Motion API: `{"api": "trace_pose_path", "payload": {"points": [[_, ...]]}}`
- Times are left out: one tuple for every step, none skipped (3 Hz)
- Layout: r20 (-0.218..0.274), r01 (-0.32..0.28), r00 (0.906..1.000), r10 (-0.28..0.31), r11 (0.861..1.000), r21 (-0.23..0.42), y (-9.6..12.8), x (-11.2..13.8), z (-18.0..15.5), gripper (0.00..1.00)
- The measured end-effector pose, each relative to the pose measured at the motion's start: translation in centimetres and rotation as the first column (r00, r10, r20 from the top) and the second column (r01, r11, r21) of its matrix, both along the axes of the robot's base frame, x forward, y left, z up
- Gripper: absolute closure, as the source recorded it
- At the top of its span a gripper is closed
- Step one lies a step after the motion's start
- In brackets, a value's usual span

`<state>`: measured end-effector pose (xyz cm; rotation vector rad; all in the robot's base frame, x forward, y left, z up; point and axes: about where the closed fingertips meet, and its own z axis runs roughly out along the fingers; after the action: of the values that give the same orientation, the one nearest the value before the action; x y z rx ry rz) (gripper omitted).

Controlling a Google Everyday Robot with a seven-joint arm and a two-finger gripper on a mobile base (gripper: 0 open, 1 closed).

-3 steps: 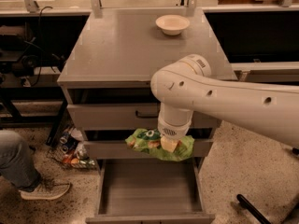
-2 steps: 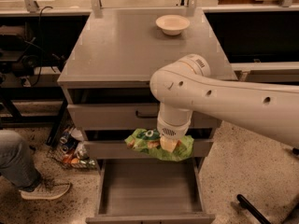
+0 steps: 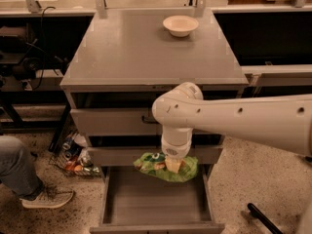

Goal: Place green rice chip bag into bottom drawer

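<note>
The green rice chip bag (image 3: 187, 172) is crinkled and bright green with a pale patch. It hangs from my gripper (image 3: 173, 165) just above the open bottom drawer (image 3: 146, 201), in front of the middle drawer's face. My white arm reaches in from the right, and its wrist points straight down and hides most of the gripper. The gripper is shut on the bag's middle. The drawer is pulled out and its flat grey floor is bare.
A cream bowl (image 3: 180, 25) sits at the back of the grey cabinet top (image 3: 136, 52). A person's leg and shoe (image 3: 44, 197) are at the lower left, beside a wire basket of cans (image 3: 75, 161). A black bar (image 3: 263, 218) lies on the floor at the lower right.
My arm has moved down and slightly left with the bag, bringing it from the middle drawer's height closer to the open bottom drawer.
</note>
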<state>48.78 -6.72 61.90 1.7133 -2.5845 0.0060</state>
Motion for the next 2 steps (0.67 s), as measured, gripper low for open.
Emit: {"api": "trace_pose_path", "payload": {"points": [[-0.09, -0.008, 0.9959, 0.007, 1.0, -0.012, 0.5, 0.0, -6.2, 1.0], [-0.132, -0.009, 0.9912, 0.007, 1.0, -0.016, 0.6, -0.5, -8.5, 1.0]]}}
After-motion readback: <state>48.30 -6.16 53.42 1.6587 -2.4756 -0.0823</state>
